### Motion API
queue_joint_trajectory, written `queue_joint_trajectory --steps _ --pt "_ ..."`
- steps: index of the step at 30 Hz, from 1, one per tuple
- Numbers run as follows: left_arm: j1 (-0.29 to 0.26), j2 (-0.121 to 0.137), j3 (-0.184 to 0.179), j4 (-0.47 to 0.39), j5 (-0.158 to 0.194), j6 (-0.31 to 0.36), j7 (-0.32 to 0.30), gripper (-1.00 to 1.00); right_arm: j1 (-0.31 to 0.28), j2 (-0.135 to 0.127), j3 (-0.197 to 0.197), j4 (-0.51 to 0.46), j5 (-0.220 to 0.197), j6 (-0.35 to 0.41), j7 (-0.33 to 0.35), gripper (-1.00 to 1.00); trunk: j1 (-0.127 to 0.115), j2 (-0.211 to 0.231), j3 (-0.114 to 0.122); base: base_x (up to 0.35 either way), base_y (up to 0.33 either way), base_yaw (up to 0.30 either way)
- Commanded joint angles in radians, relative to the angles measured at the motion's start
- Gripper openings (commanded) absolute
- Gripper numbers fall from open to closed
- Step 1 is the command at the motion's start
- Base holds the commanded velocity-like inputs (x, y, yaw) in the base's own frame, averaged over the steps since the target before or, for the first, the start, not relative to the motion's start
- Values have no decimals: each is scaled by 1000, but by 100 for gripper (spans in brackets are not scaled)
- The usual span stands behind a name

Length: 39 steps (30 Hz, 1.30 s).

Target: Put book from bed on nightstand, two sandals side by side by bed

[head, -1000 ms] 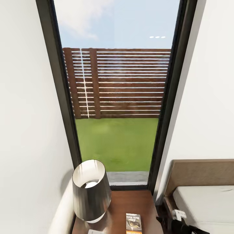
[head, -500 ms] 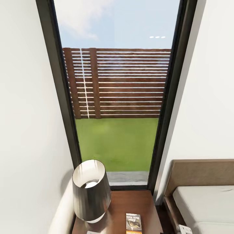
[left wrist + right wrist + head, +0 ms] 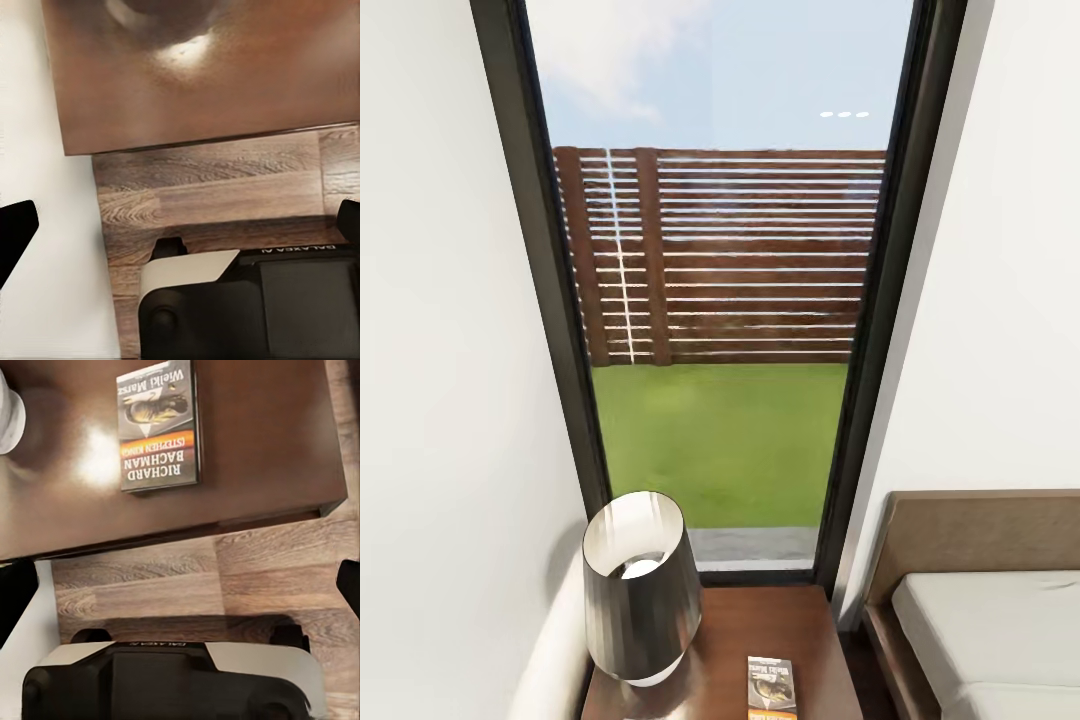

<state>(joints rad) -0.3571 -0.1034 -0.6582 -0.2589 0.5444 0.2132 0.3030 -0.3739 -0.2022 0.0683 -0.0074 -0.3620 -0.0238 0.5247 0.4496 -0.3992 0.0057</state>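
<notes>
**One Book Is Lying on the Little Table**

We are looking down from our head at the nightstand [image 3: 760,640], a small dark red-brown table standing in front of a tall window [image 3: 720,300] with a dark frame. One book [image 3: 771,686] is lying flat on the table top, near the front edge. A lamp [image 3: 640,590] with a shiny dark shade is standing on the same table, just beside the book on its left. Through the glass we are seeing green grass and a brown slatted fence. The bed [image 3: 980,620] with its white mattress and brown headboard is sitting to the right of the table.

Our right wrist camera is looking down at the table too. The book [image 3: 159,424] is resting flat there, with an orange band across its cover. The right gripper [image 3: 180,592] is hanging over the wood-plank floor [image 3: 247,577] next to the table. Its dark fingertips are peeking in at both edges, wide apart, and are holding nothing.

Our left wrist camera is showing the table's glossy top [image 3: 202,75] and floor planks. The left gripper [image 3: 180,225] is spread wide as well, and nothing is between its fingers.
</notes>
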Motion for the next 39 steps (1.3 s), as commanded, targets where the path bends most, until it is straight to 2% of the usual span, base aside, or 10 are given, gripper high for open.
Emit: queue_joint_trajectory --steps 1,11,21,28,39 --pt "0 1 -9 2 8 4 7 100 0 1 7 10 -8 -3 3 100 0 -1 0 0 0 0" --pt "0 -2 -8 19 8 -2 7 100 15 19 7 42 -1 -3 1 100 0 -1 0 0 0 0" --pt "1 -3 -8 59 10 -37 7 100 40 32 7 47 1 -2 0 100 0 -1 0 0 0 0" --pt "28 -3 -7 73 12 -55 8 100 64 42 7 47 1 -2 -4 100 0 -1 0 0 0 0" --pt "47 -2 -5 79 16 -58 9 100 77 71 7 47 -6 -1 -133 100 0 -1 0 0 0 0"
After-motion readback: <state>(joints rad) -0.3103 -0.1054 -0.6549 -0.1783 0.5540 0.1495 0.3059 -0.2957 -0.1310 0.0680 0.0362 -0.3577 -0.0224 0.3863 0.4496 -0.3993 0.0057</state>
